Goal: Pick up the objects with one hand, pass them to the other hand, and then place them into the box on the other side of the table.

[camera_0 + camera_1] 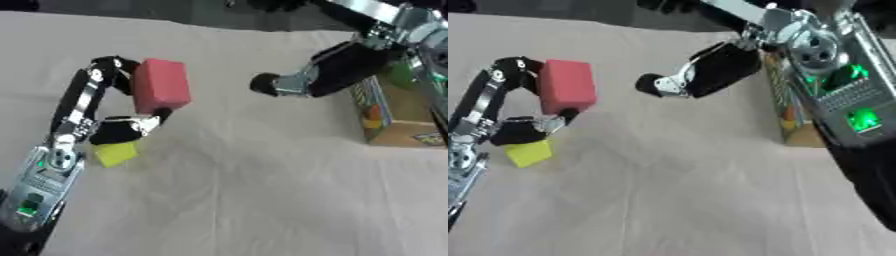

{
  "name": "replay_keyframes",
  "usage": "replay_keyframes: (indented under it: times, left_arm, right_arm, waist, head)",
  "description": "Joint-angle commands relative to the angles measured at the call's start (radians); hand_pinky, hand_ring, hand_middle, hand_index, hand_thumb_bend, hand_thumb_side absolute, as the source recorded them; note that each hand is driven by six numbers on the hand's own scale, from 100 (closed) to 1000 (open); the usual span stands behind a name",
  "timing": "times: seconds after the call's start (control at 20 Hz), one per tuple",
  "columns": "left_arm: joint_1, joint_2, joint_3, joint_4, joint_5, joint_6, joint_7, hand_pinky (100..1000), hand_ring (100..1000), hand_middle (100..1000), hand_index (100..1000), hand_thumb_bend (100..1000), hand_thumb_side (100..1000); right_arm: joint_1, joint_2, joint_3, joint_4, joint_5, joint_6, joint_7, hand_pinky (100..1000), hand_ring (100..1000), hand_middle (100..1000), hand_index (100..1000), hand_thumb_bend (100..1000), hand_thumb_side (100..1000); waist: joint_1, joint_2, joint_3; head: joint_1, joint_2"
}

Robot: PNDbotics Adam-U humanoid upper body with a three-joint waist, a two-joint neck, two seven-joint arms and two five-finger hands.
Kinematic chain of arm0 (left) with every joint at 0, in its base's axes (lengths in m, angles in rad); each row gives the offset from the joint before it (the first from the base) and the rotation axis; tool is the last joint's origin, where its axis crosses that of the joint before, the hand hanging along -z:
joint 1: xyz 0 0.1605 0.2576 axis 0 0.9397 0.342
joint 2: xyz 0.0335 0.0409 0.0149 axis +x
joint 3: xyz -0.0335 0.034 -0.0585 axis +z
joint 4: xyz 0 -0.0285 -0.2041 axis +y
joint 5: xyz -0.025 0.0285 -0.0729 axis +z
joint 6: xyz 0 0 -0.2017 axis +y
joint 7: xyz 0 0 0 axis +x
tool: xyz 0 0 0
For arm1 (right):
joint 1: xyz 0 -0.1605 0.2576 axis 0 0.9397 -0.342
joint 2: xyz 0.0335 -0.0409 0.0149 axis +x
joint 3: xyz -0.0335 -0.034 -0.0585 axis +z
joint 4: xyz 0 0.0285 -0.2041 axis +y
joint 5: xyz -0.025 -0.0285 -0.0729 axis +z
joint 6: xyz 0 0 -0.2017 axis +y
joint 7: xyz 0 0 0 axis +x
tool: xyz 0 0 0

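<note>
A red block (162,85) is held upright above the table by my left hand (109,107), whose fingers press against its left side and thumb presses near its bottom. Just below that hand a yellow block (115,153) lies on the cloth. My right hand (337,70) hovers to the right of the red block, apart from it, fingers pointing left toward it; whether they are open is unclear. The cardboard box (398,112) stands at the right edge, partly behind the right arm.
A beige cloth (245,190) covers the table. Coloured items show inside the box, one green (401,75). The right forearm with green lights (842,95) fills the right side of the right eye view.
</note>
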Motion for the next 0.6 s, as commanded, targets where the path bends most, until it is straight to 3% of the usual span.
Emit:
replay_keyframes:
  times: [0.05,0.6]
  left_arm:
    - [-0.010,-0.016,-0.002,-0.024,-0.021,-0.030,0.023,540,458,404,481,100,100]
    - [-0.023,-0.069,-0.026,0.001,-0.119,-0.104,0.041,545,464,409,484,100,100]
  right_arm:
    - [-0.026,0.019,0.005,-0.016,0.030,0.004,0.036,881,856,816,862,505,369]
    - [-0.064,0.084,0.049,0.001,0.062,0.038,0.133,879,852,811,859,468,393]
  waist:
    - [0.002,-0.029,-0.002]
    - [-0.008,-0.027,-0.007]
  head:
    - [0.010,0.000]
    - [0.005,-0.001]
